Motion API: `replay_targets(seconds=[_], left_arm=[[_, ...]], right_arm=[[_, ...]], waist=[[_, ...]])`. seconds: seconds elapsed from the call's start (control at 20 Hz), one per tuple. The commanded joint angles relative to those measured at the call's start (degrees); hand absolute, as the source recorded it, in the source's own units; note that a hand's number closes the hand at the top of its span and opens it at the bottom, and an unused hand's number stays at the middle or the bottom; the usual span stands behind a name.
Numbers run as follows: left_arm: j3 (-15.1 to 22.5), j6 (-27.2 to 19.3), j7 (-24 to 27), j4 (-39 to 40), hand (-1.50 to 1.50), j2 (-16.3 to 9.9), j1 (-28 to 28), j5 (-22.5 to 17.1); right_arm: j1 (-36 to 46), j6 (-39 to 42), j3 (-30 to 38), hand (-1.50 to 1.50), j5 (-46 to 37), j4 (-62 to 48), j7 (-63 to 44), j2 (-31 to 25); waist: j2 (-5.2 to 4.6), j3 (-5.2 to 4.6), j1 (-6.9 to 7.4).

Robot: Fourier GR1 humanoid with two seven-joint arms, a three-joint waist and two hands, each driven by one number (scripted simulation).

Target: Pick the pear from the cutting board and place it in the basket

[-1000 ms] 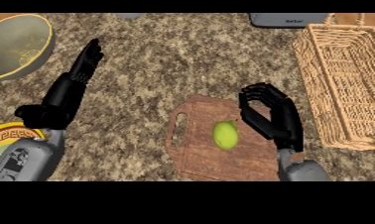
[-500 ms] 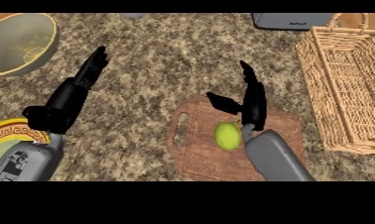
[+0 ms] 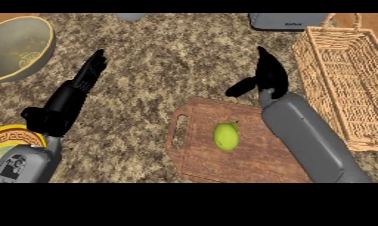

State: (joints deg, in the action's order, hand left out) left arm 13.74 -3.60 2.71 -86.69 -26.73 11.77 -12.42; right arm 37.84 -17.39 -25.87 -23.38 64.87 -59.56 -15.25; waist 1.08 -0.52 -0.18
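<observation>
A green pear (image 3: 226, 136) lies near the middle of the brown wooden cutting board (image 3: 207, 162) at the lower centre. My right hand (image 3: 267, 75) is open, fingers straight and thumb out to the left, hovering just beyond the board's far right corner; its grey forearm crosses the board's right side. The hand is up and to the right of the pear and not touching it. The wicker basket (image 3: 341, 77) stands at the right edge, to the right of that hand. My left hand (image 3: 76, 90) stays open at the left, fingers pointing up.
A yellow-rimmed bowl (image 3: 22, 45) sits at the far left. A grey appliance (image 3: 286, 20) stands at the back, left of the basket's handle. A small grey object (image 3: 131, 17) shows at the top edge. Speckled countertop surrounds the board.
My right hand has swung from beside the pear to beyond the board's far edge, its fingers straightening, and the forearm now lies over the board. The pear has not moved.
</observation>
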Motion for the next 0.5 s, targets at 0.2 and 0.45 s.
replay_targets(seconds=[0.2, 0.45], left_arm=[[-1.0, 1.1, 0.7, 0.3, 0.0, -1.0, -1.8, -0.2], [-2.0, 1.2, 0.6, -0.7, 0.0, -0.8, -1.5, -0.7]], right_arm=[[9.3, 23.8, 4.1, -1.5, 16.0, 7.9, -21.3, -0.6], [9.9, 25.3, 5.6, -1.5, 21.9, 11.9, -25.6, -4.8]], waist=[[0.0, 0.28, -1.02], [0.17, 0.3, -1.8]])
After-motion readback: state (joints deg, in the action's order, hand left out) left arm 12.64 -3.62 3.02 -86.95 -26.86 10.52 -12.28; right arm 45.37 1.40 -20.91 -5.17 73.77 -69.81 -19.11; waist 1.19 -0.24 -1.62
